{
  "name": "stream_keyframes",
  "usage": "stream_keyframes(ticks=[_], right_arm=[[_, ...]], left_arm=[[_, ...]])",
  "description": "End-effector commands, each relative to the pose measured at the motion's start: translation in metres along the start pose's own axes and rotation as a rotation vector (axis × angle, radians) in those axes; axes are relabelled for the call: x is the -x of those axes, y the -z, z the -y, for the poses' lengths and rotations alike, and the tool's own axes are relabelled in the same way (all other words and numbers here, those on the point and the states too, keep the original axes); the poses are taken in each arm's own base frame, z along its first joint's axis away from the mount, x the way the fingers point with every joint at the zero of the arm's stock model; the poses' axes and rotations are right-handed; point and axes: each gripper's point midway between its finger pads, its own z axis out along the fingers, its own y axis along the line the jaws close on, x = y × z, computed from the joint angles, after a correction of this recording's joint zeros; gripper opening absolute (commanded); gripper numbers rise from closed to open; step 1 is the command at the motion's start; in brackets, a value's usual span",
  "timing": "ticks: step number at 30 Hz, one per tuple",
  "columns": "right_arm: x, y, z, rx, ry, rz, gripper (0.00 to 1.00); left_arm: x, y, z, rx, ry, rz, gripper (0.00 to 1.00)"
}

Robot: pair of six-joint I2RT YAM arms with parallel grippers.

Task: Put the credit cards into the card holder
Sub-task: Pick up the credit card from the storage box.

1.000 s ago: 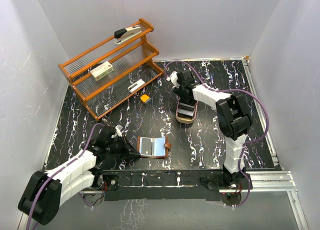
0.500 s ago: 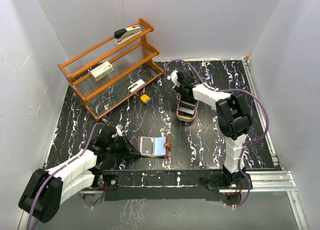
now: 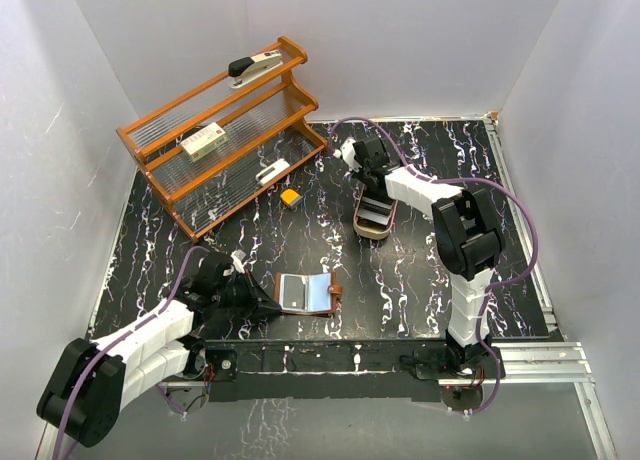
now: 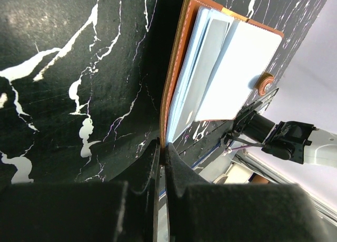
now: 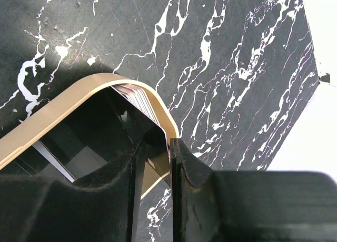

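The card holder [image 3: 305, 293] lies open on the black marbled table near the front, brown cover [image 4: 181, 68] underneath and grey inner pockets [image 4: 231, 68] facing up. My left gripper [image 3: 272, 302] [image 4: 164, 150] is shut on the cover's left edge. The credit cards [image 3: 375, 218] stand stacked inside a tan oval tray [image 3: 370, 238] at mid-right. My right gripper [image 3: 372, 198] [image 5: 156, 147] reaches into the tray's far end. Its jaws stand a narrow gap apart around the corner of a dark glossy card [image 5: 158, 139] beside the tray rim [image 5: 79, 97]. Striped card edges [image 5: 139, 97] show behind it.
An orange wooden rack [image 3: 225, 130] stands at the back left, holding a stapler [image 3: 255, 65], a small box [image 3: 203, 140] and a white item [image 3: 272, 170]. A yellow-orange block [image 3: 290, 196] sits in front of the rack. White walls enclose the table.
My right gripper's jaws have narrowed around the card corner in the tray, and it has shifted slightly toward the back. The left gripper and the card holder have stayed put.
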Motion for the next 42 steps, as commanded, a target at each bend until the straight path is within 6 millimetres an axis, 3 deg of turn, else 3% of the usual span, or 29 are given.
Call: stream_keyframes(ticks=[1,8,15,21,27,31,42], right_arm=[[0.027,0.019,0.030,-0.082,-0.058,0.087,0.20],[0.021,0.033,0.025,-0.068,-0.050,0.041,0.12],[0.020,0.062,0.018,-0.034,-0.058,0.025,0.00],[0.016,0.088,0.004,0.026,-0.099,0.004,0.00],[0.034,0.125,-0.017,0.200,-0.266,0.068,0.00],[0.052,0.161,-0.030,0.317,-0.385,0.158,0.00],[0.094,0.252,-0.096,0.713,-0.743,0.366,0.00]], left_arm=[[-0.003,0.003,0.007,-0.017,-0.011,-0.018,0.00],[-0.005,0.001,0.003,-0.012,-0.008,-0.032,0.00],[-0.004,0.004,0.008,-0.025,-0.020,-0.026,0.00],[-0.006,0.005,0.008,-0.010,-0.027,-0.043,0.00],[-0.003,0.010,0.008,0.014,-0.030,-0.016,0.23],[0.000,0.013,0.010,0.032,-0.028,0.000,0.36],[0.021,0.031,0.031,0.078,-0.073,0.086,0.47]])
